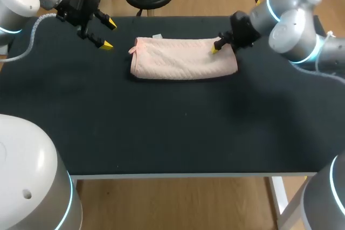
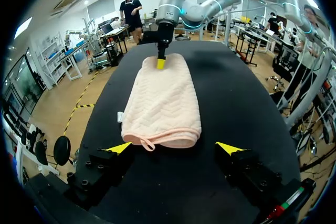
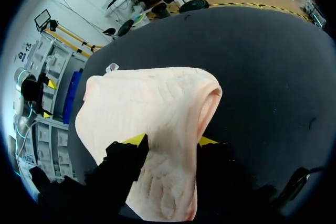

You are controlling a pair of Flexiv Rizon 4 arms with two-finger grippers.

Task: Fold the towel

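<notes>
Right wrist view gives the closest look at the right pincer (image 3: 172, 141). Its two yellow tips are still well apart and closing, with the pink towel (image 3: 147, 98) between them not yet pinched. I judge it to be straddling the cloth, not yet holding it. The pincer sits at the towel's right end, toward the far corner, a sensible place if that end is to be lifted and carried leftward over the rest. In the head view only one tip of the right pincer (image 1: 215, 48) shows, down on the fabric.

Outward from there, the towel (image 1: 183, 60) lies flat on the dark table (image 1: 161, 133), in the far middle, its long side running left to right. It looks already doubled into a band, with a small loop (image 1: 132, 50) at the left end and a white tag (image 1: 158, 36) peeping from the far edge. I judge that an end-to-end fold is the step in hand.

Left of the towel and apart from it, the left pincer (image 1: 108, 34) hangs over the table with its fingers spread wide, holding nothing. It faces along the towel's length, probably kept clear so the folded end has room to land, or ready to steady the loop end.
</notes>
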